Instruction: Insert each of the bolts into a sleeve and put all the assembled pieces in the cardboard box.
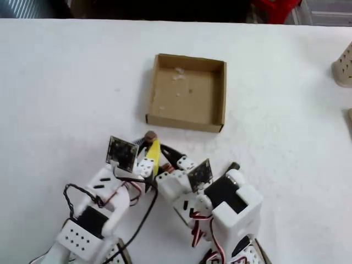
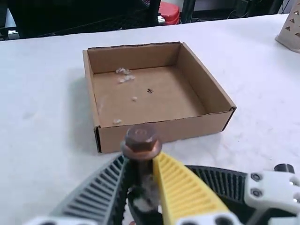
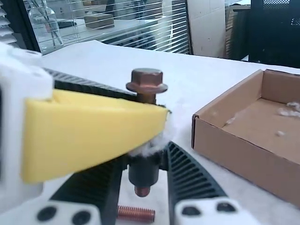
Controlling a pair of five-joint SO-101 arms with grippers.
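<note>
Moment of assembly, bolt and sleeve held between my two grippers. The table [image 1: 66, 82] carries the cardboard box [image 2: 154, 126], which holds no assembled piece, only pale scraps on its floor. My left gripper [image 2: 139, 161] hangs just outside the box's near wall, its grey and yellow fingers clamped on the bolt [image 2: 142, 140] directly below the hexagonal head, shank vertical. My right gripper [image 3: 144, 159] sits on the same side of the box, lower down, its black fingers pressed against the dark sleeve [image 3: 143, 172]. The bolt's tip protrudes under the sleeve, so I judge insertion nearly complete. To finish well, I should keep the shank and bore aligned, press until the head seats, free one gripper before the other lifts, then carry the piece over the near wall and lower it rather than drop it. A second bolt [image 3: 136, 213] lies on the table beneath the sleeve, partly cut off. The yellow finger and a tuft of white fluff [image 3: 157, 140] cover the sleeve's upper end, so I cannot tell how close the head sits.
</note>
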